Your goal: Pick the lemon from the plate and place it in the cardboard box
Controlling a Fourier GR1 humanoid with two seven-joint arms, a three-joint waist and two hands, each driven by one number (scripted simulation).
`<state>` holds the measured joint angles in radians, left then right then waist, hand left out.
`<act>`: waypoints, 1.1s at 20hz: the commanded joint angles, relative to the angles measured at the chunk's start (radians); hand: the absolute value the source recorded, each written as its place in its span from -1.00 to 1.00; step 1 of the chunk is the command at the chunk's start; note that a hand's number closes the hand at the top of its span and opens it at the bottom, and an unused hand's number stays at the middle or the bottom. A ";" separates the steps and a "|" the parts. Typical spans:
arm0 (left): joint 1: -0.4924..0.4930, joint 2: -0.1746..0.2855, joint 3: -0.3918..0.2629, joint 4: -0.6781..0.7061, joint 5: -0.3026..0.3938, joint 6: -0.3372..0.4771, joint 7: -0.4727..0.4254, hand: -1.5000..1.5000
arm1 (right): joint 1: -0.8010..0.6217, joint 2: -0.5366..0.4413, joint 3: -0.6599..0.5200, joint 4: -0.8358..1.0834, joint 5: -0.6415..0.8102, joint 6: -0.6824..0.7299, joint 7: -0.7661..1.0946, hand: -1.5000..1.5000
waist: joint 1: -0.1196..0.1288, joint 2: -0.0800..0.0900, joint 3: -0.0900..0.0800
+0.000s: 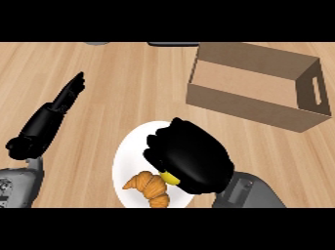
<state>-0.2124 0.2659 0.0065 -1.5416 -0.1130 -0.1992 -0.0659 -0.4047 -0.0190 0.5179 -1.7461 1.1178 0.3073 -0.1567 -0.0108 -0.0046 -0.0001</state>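
**Item under inspection.** The lemon [169,178] sits on the white plate [130,149] at the near centre of the tabletop [127,78]. Only 1 yellow sliver shows, under the near edge of the right robot hand [191,156]. That hand covers it from above with fingers curled down round it, so it appears clamped on the fruit. How far the fingers wrap underneath is hidden.

**Risks.**
1. A round fruit held mostly from above may roll out on the lift, since the hold beneath it cannot be confirmed.
2. A croissant [150,189] lies on the same plate, touching or just beside the lemon on its left. The fingers could catch it and drag it up or off the plate.
3. A pull to 1 side could shift the plate.
4. The cardboard box [242,105] stands far right, well apart from the plate, with its open top tilted toward the view. Too low a carry would strike its near wall.

**Surroundings.** The left robot hand [63,100] rests at the left, fingers straight and apart from everything, clear of the route. A grey object [96,43] and a dark object [174,44] sit at the far edge, too cropped to identify. Nothing stands between plate and box.
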 commanded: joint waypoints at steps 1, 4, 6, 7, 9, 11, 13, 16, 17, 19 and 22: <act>0.006 0.008 0.002 -0.040 0.010 -0.015 0.030 0.00 | -0.036 0.018 -0.156 -0.075 -0.110 0.011 0.135 1.00 | 0.012 0.001 0.001; -0.022 0.000 0.001 -0.005 0.016 -0.023 0.028 0.00 | -0.074 0.019 -0.238 -0.079 -0.196 -0.020 0.265 1.00 | 0.011 0.005 0.000; 0.015 -0.010 -0.008 -0.026 -0.005 -0.007 -0.007 0.00 | -0.111 0.019 -0.305 -0.022 -0.173 -0.047 0.287 1.00 | 0.018 0.006 0.000; -0.020 -0.009 -0.004 0.003 -0.018 0.002 -0.005 0.00 | -0.133 0.019 -0.315 -0.017 -0.178 -0.046 0.316 1.00 | 0.013 0.006 0.000; 0.011 0.014 0.008 -0.060 0.017 -0.040 0.029 0.00 | -0.199 0.017 -0.411 -0.025 -0.215 0.018 0.354 1.00 | 0.016 0.003 0.000; -0.008 0.003 0.001 -0.027 0.004 -0.032 0.033 0.00 | -0.212 -0.015 -0.504 0.023 -0.262 -0.016 0.317 1.00 | 0.013 0.006 0.000; -0.027 0.005 0.015 0.088 -0.019 -0.029 -0.070 0.00 | -0.332 -0.047 -0.563 0.158 -0.263 -0.020 0.310 1.00 | 0.013 0.010 -0.001; 0.024 0.002 -0.007 -0.048 -0.005 -0.041 0.011 0.00 | -0.442 -0.149 -0.645 0.349 -0.248 -0.054 0.247 1.00 | 0.034 0.009 0.000; -0.040 -0.030 -0.012 0.035 -0.040 0.000 -0.020 0.00 | -0.390 -0.168 -0.607 0.399 -0.215 -0.107 0.161 1.00 | 0.022 0.011 0.000; -0.037 -0.033 0.000 0.029 -0.017 -0.010 -0.005 0.00 | -0.464 -0.243 -0.632 0.481 -0.220 -0.040 0.146 1.00 | 0.027 0.012 0.000; -0.006 -0.004 0.011 -0.024 -0.002 -0.040 0.008 0.00 | -0.483 -0.267 -0.602 0.604 -0.192 0.014 0.146 1.00 | 0.035 0.010 0.000</act>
<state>-0.2244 0.2485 0.0034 -1.5500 -0.1281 -0.2211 -0.0661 -0.8238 -0.2206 -0.0699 -1.2973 0.9123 0.2715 0.0172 0.0171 0.0055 -0.0002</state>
